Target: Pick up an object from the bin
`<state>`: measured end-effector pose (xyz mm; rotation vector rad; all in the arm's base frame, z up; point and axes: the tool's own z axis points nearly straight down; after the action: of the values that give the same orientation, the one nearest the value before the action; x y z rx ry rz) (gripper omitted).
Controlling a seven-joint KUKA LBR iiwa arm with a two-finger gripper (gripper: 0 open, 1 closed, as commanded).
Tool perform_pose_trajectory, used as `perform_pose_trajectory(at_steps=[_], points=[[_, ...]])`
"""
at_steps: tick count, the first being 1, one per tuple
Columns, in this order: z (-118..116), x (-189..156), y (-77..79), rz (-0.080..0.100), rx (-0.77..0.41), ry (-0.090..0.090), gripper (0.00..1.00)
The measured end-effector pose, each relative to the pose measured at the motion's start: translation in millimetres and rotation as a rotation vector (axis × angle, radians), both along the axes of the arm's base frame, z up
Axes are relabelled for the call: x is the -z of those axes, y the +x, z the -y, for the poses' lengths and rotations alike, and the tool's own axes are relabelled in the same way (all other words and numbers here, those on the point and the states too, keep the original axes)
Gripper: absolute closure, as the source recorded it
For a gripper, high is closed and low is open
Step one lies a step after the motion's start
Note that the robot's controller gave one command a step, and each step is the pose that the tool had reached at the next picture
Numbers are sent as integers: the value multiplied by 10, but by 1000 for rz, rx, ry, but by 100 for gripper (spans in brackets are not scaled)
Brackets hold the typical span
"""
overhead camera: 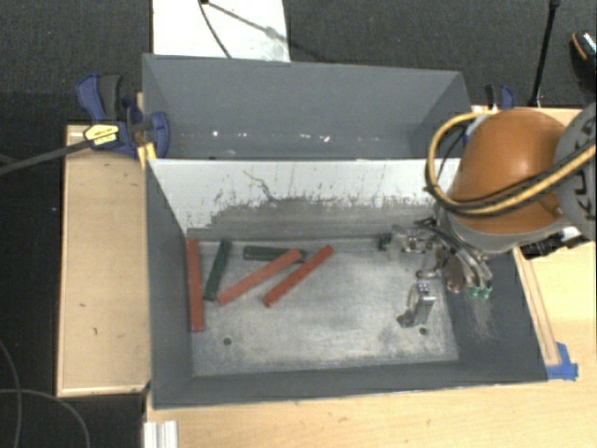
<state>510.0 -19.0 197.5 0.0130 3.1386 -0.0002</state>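
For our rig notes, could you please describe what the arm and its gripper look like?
The wrist wears a rounded, dome-like orange cover, ringed by looping yellowish and black cables. Under it sits a slim gripper of bare silver-grey metal, with a small green spot on its body.

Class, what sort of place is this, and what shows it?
Probably a robotics lab or test cell: a robot arm with a gripper reaches into a grey metal bin holding a few red and dark green sticks at its left.
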Motion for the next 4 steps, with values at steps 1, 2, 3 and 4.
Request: perform_pose_trajectory(at_steps=[1,2,3,4], points=[[-1242,1138,66,-8,-112,4,0],[-1333,1262,657,1,-117,1,0],[-1328,1255,643,1,-117,1,100],[-964,-334,365,7,-132,1,100]])
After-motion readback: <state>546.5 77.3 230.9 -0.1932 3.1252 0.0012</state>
